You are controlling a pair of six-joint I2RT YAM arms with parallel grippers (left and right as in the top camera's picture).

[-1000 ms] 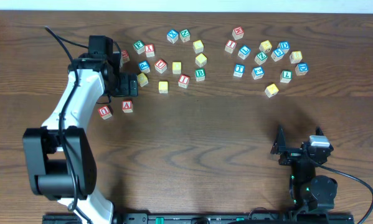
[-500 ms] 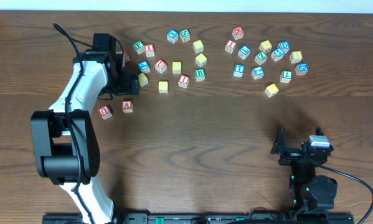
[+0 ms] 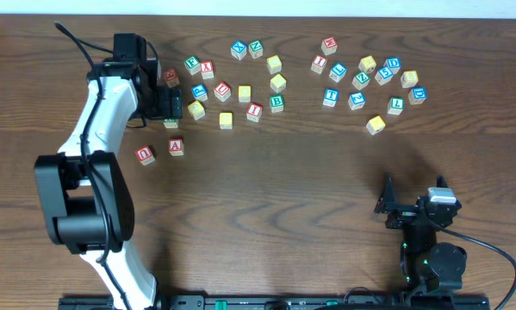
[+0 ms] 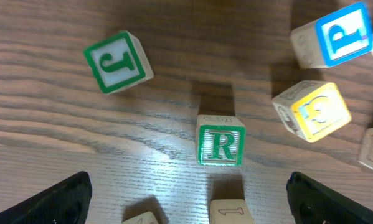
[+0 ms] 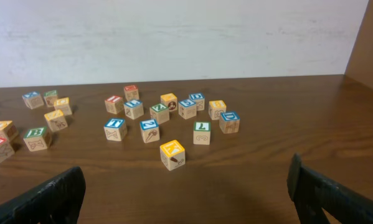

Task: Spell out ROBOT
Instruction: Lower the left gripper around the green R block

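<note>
Hanging over the left end of the scatter, the left gripper (image 3: 166, 107) has its black fingers spread wide with nothing in them. Its wrist camera looks straight down on the green R cube (image 4: 221, 142), which sits flat on the dark, streaky wood-grain table (image 4: 80, 137), between and a little ahead of the two fingertips, touching neither. That close view shows what the overhead cannot: pale raw-wood sides with embossed marks, a glossy painted face with a green frame round the letter, a green J cube (image 4: 118, 61) turned askew, and a blue P cube (image 4: 332, 36) and a yellow-faced cube (image 4: 314, 111) off to one side. From overhead the gripper's body partly hides the R, but the whole spread is plain: small cubes strewn in no order along the far side, the green B cube (image 3: 276, 103) near the middle, the blue T cube (image 3: 330, 97) in the right-hand cluster, and a yellow-topped cube (image 3: 376, 126) at its near edge. The right gripper (image 3: 385, 200) sits at the front right, well apart from every cube, fingers fully parted and empty; its low camera adds a white wall (image 5: 174, 37) behind the table.
</note>
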